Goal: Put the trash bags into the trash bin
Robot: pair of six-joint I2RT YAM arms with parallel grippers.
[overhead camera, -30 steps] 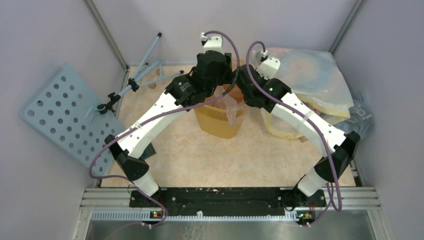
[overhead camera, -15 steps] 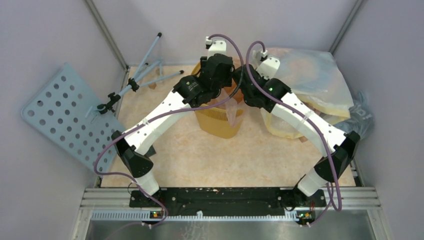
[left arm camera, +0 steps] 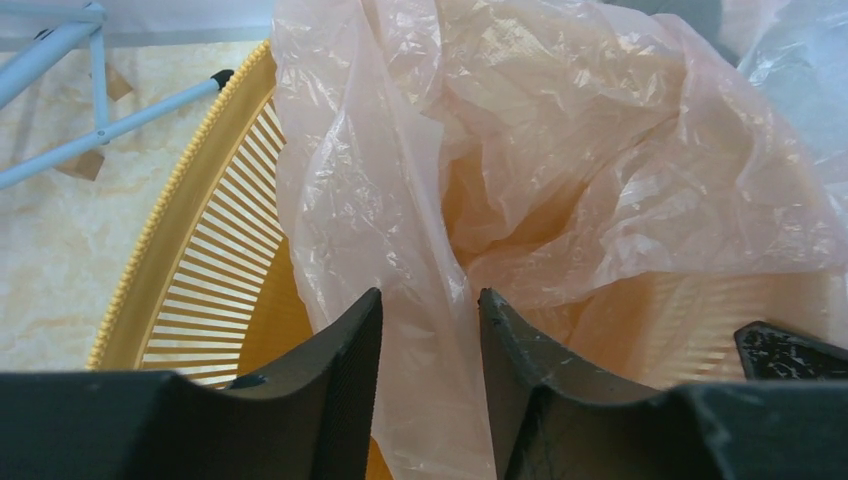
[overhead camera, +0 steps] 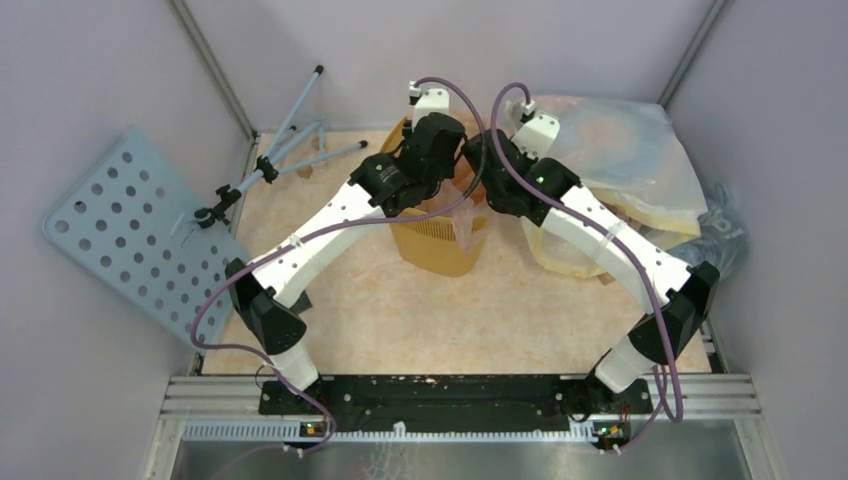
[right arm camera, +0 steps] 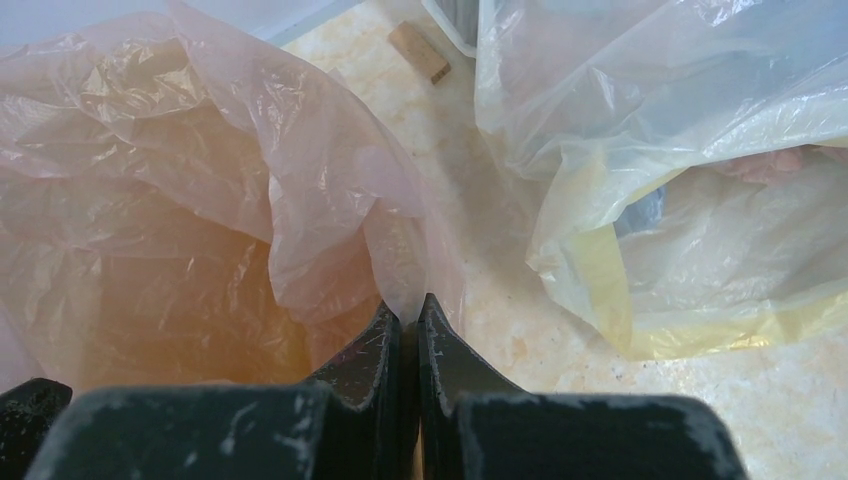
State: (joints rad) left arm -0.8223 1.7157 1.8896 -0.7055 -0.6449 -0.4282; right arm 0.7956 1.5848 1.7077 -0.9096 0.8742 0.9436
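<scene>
The trash bin (overhead camera: 440,245) is a yellow-orange slatted wastebasket at mid-table, and its rim (left arm camera: 170,200) shows in the left wrist view. The trash bag (left arm camera: 560,150), thin crumpled pale pink film, is draped over and into the bin's mouth. A flap of it hangs down the bin's right side (overhead camera: 468,215). My left gripper (left arm camera: 428,292) hovers over the bin's inside. Its jaws are apart, with a fold of the pink film running between them, not pinched. My right gripper (right arm camera: 408,308) is shut on an edge of the trash bag (right arm camera: 250,170) at the bin's right side.
A large whitish-yellow sack (overhead camera: 610,150) lies right of the bin, close to my right gripper (right arm camera: 700,200). A grey-blue bag (overhead camera: 720,235) sits by the right wall. A blue perforated board (overhead camera: 130,230) and pale blue tripod rods (overhead camera: 290,140) stand left. A small wooden block (right arm camera: 420,52) lies behind.
My left wrist has moved lower over the bin, and its jaws have narrowed around the pink film. The right arm has held still, gripping the bag.
</scene>
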